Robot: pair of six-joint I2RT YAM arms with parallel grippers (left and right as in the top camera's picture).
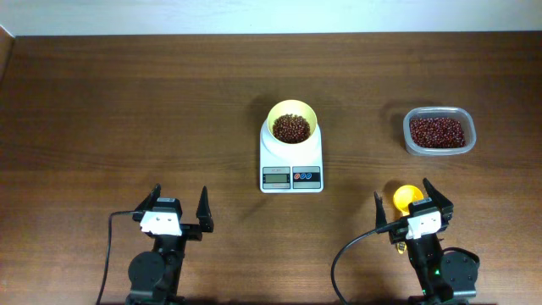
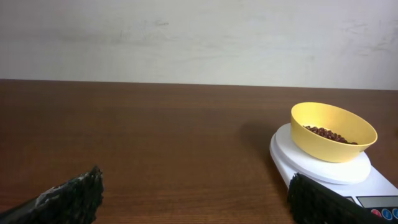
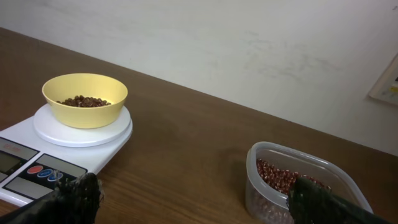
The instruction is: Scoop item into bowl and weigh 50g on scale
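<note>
Beans (image 1: 290, 128) heap in the yellow bowl (image 1: 292, 107), centred on the scale (image 1: 271, 163), whose display I cannot read. More fill the clear container (image 1: 407, 129) right of the scale. The scoop (image 1: 406, 196) lies nearer than the scale and to its right, under my right claw (image 1: 403, 191), spread and empty. My left claw (image 1: 179, 193), also spread, sits left of the scale. I judge the weight needs trimming: grip the scoop handle squarely, take small loads, tip slowly, let the reading settle.
</note>
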